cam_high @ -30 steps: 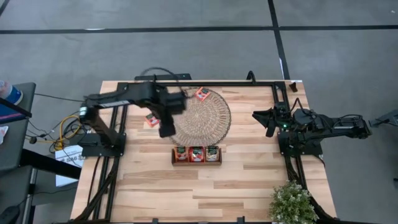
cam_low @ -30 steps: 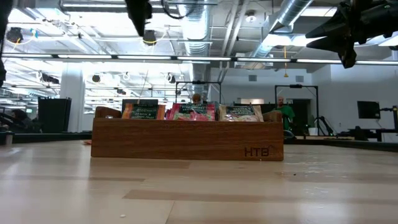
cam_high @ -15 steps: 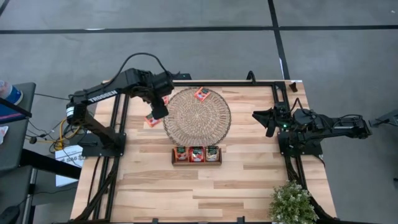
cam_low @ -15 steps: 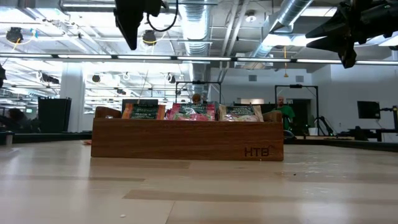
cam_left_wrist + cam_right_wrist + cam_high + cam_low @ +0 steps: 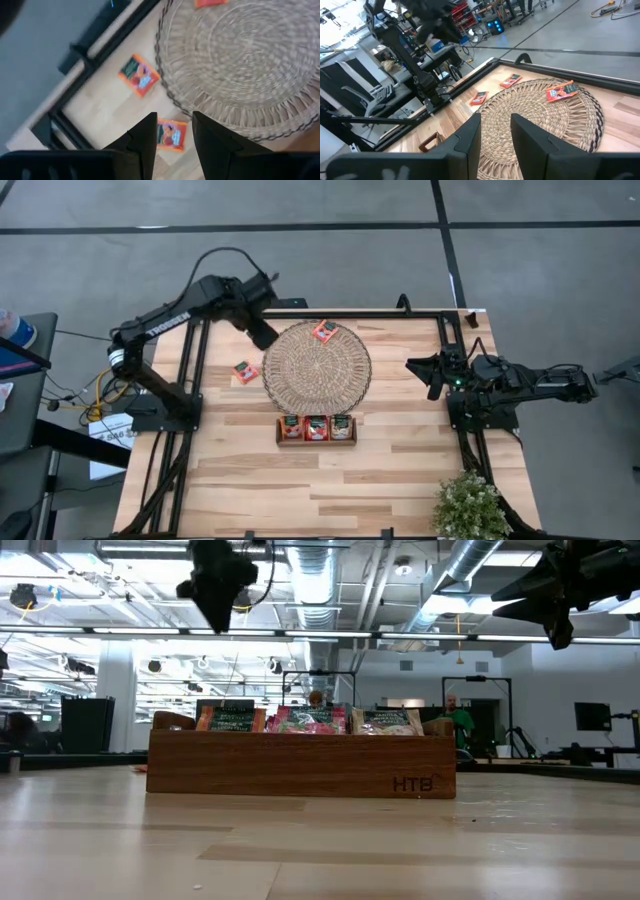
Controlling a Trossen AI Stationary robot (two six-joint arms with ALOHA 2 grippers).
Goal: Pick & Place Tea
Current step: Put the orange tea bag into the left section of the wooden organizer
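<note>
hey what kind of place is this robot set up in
Probably a robotics lab or industrial workshop. The low view shows exposed silver ceiling ducts and strip lights above an open floor with a person in green. The right wrist view shows more dark equipment frames beside the pale wooden table.

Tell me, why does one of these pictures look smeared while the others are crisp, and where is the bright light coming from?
Left wrist view: the woven mat and the tea sachets on the wood are streaked with motion blur. High view: evenly lit, sharp, with only soft shadows on the table. Low view: ceiling lights glare brightly behind the wooden tray, and the near tabletop is out of focus.
</note>
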